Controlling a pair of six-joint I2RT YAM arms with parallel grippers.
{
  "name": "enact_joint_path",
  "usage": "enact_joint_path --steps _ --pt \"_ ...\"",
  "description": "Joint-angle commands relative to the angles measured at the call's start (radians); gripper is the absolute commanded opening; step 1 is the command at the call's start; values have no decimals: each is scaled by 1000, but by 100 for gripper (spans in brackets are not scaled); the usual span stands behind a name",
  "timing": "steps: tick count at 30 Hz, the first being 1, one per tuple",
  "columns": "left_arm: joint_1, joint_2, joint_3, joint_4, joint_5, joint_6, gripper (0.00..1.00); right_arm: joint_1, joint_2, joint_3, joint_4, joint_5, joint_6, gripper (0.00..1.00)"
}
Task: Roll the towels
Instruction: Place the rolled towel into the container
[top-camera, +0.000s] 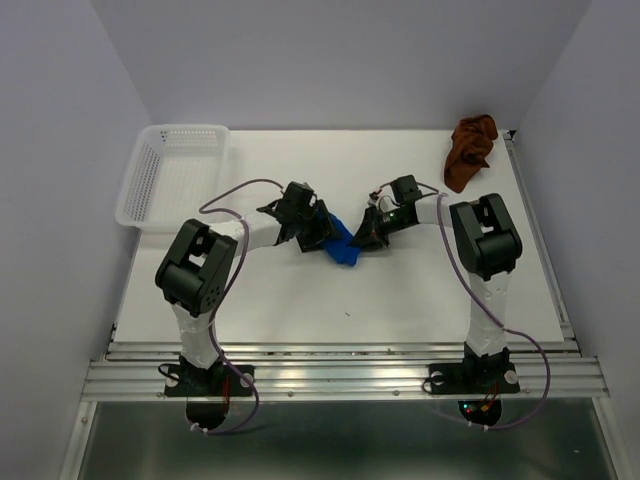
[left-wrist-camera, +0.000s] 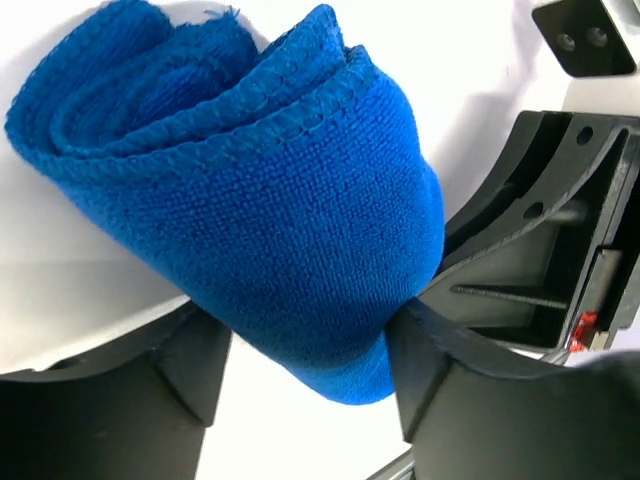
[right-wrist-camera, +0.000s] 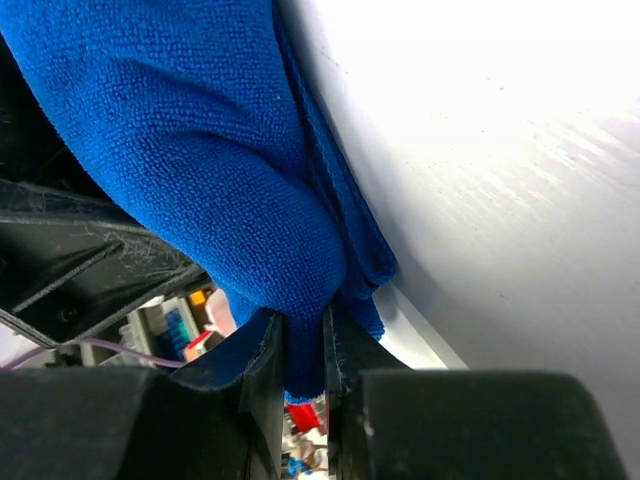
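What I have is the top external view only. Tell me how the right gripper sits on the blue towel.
Observer: The right gripper is pinched shut on a thin fold of the blue towel.
Operator: Report the left gripper.
Observer: The left gripper has its fingers on either side of the towel's thick folded end, touching it. I cannot confirm a firm squeeze.
Operator: Describe the towel's other end.
Observer: In the left wrist view, the far end shows several curled layers, loosely rolled.
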Motion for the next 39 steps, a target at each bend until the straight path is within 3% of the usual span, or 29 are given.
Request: enact_joint_path --steps 1,4,7,13,14,16,22,26,34,39 --pt "18 36 80 -1 -68 32 64 -9 -44 16 -92 106 -92 8" --pt "16 51 93 16 -80 22 47 1 -83 30 -147 158 -149 17" --pt "16 64 109 19 -63 34 0 1 -152 21 -155 168 -179 34" --pt "34 -14 115 44 -61 69 0 1 -358 8 -158 270 -205 55" --pt "39 -53 109 56 -75 74 0 1 -434 5 -155 290 -210 65" --pt "62 -90 94 81 -84 98 0 1 -513 -9 -154 347 -216 100" --pt "185 -170 116 148 44 163 0 1 -758 -58 -142 520 -170 100" --pt "243 -200 179 148 57 219 0 1 -852 -102 -114 623 -158 100" --pt "455 -209 323 150 97 377 0 1 -838 -105 -115 665 -158 100" --pt "580 -150 382 263 167 399 0 1 -769 -67 -117 655 -172 100"
